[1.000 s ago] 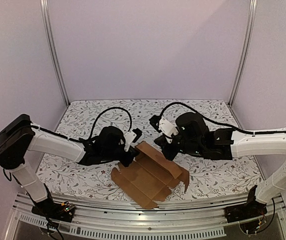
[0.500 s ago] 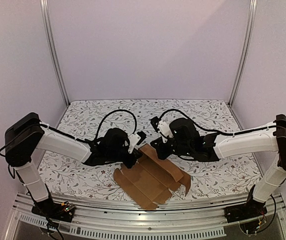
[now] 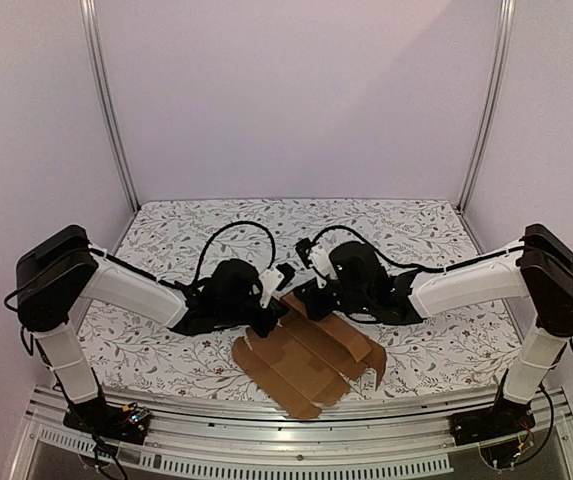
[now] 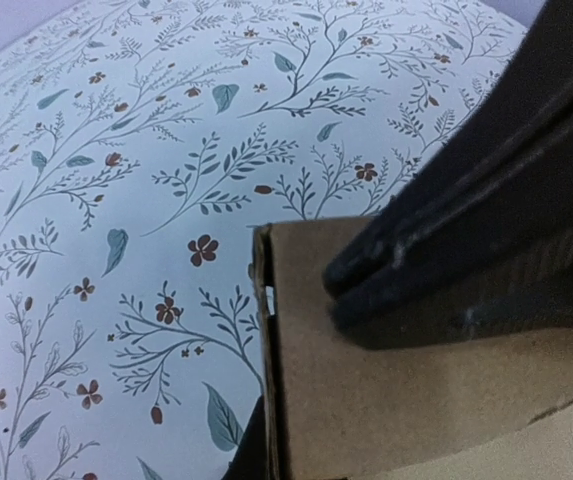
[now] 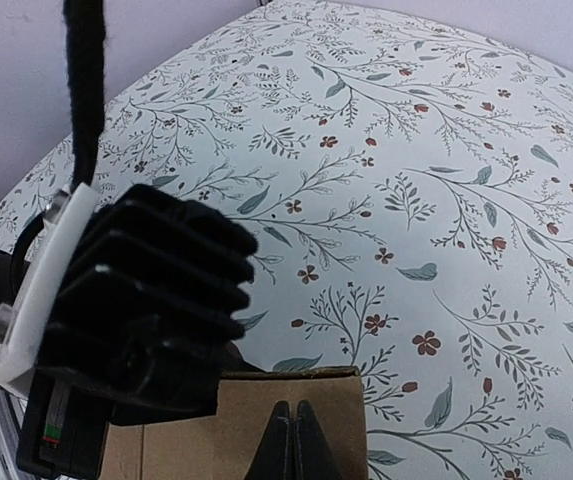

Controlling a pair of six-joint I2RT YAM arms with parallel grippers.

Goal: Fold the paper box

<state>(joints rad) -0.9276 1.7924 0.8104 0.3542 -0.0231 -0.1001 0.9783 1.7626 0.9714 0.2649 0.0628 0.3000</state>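
The paper box (image 3: 306, 358) is a flat brown die-cut cardboard sheet lying near the table's front edge, with its far flap raised. My left gripper (image 3: 272, 303) is at that flap's left corner. In the left wrist view the flap (image 4: 416, 400) stands edge-on between the jaws, with one dark finger (image 4: 248, 458) against it. My right gripper (image 3: 302, 300) is shut, and its joined fingertips (image 5: 294, 435) rest on the flap's face (image 5: 236, 420). The right gripper's fingers (image 4: 466, 240) cross the left wrist view.
The table (image 3: 396, 230) has a floral-patterned cloth. The left gripper's ribbed black body (image 5: 136, 310) fills the left of the right wrist view, very close to the right gripper. A metal rail (image 3: 296, 455) runs along the front edge, and purple walls enclose the back and sides.
The right arm has swung left and brought its gripper onto the raised flap beside the left gripper. The left gripper and the sheet have shifted slightly right.
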